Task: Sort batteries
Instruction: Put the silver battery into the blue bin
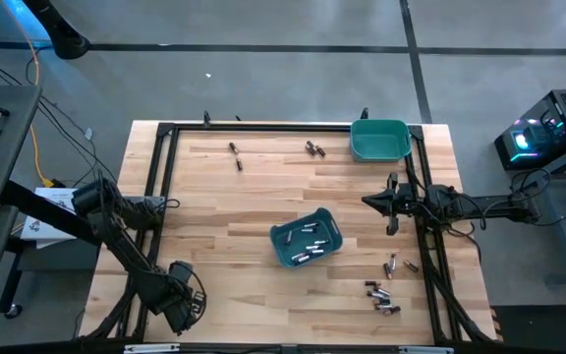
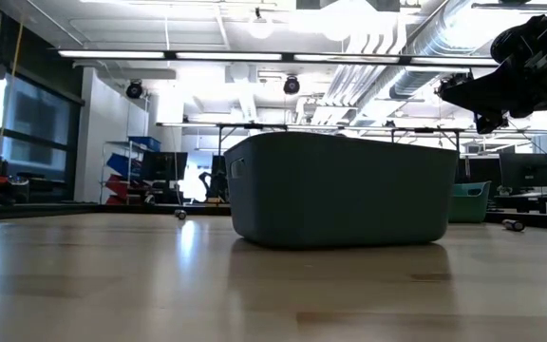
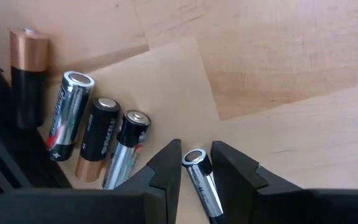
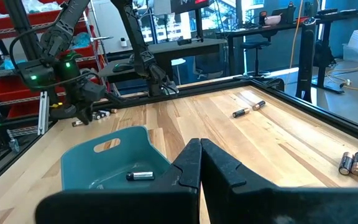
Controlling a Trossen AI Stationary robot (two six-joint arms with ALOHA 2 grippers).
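Here, the left gripper [image 3: 196,169], at the lower left of the high view, straddles a silvery battery [image 3: 201,182] lying on the table [image 3: 291,74], fingers close beside it. Four more batteries [image 3: 98,140] lie beside it. The right gripper [image 1: 393,204], pressed together, hovers at centre right near the teal bin [image 1: 308,237].

- In the left wrist view, the silver battery [image 3: 201,180] between the left gripper's fingers [image 3: 166,171] is cut off by the picture's lower edge; we cannot see its far end.
- In the low view, the near bin [image 2: 340,188] hides its own contents and most of the far bin [image 2: 471,202].
- From above, we cannot tell the labels on the loose batteries [image 1: 381,295]; they are too small.
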